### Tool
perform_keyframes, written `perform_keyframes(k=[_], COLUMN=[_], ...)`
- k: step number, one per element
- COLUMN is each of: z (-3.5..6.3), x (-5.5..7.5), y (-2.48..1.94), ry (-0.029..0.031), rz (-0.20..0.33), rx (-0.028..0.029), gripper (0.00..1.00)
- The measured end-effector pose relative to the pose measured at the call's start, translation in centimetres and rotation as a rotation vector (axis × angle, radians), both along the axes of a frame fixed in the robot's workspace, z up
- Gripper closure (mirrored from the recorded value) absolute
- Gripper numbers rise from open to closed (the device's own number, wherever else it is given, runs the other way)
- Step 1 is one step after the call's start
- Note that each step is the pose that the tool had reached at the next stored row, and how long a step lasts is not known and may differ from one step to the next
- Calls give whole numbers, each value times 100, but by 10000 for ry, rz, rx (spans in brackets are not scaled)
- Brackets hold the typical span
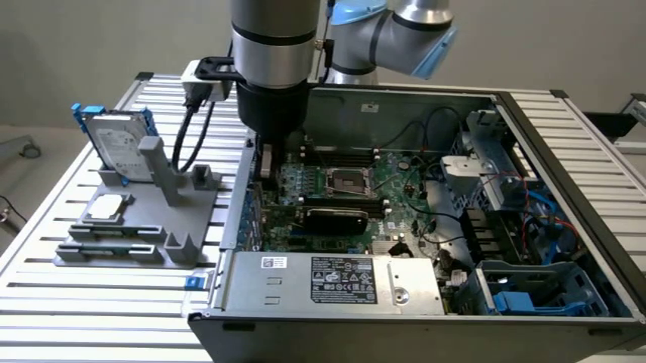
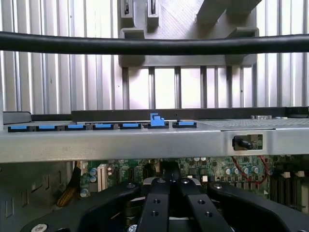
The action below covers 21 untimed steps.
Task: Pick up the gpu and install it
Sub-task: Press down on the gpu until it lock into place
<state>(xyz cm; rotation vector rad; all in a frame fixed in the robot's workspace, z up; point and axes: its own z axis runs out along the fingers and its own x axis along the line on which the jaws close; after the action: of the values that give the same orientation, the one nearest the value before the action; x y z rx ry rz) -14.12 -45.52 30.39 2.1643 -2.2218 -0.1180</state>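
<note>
One open computer case [image 1: 565,189] on slatted aluminium table [image 1: 121,310], grey wall behind.

Gripper [image 2: 169,186] hangs over the green motherboard [image 2: 217,169] inside the case. Blue slot clips [image 2: 154,121] line the case edge [image 2: 145,142]. A black cable [image 2: 154,46] crosses the slatted worktop [image 2: 48,82].

Case [image 1: 302,321] — seemingly matt grey metal

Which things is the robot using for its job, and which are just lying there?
For the job:
- gpu, sitting on the motherboard
- gripper, down inside the case

Just lying about:
- hard drive, upright in the grey stand
- chip on the stand
</note>
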Motion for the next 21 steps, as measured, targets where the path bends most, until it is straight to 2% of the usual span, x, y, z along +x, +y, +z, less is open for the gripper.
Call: perform_keyframes(k=[3,7,8,11,21], z=[12,12,13,13,-32], x=[0,3,9,46,37], y=[-11,-33,-34,-39,-50], ry=[42,248,279,298,314], rz=[18,67,83,176,209], rx=[-68,-79,-81,-81,-84], gripper=[89,89,89,89,89])
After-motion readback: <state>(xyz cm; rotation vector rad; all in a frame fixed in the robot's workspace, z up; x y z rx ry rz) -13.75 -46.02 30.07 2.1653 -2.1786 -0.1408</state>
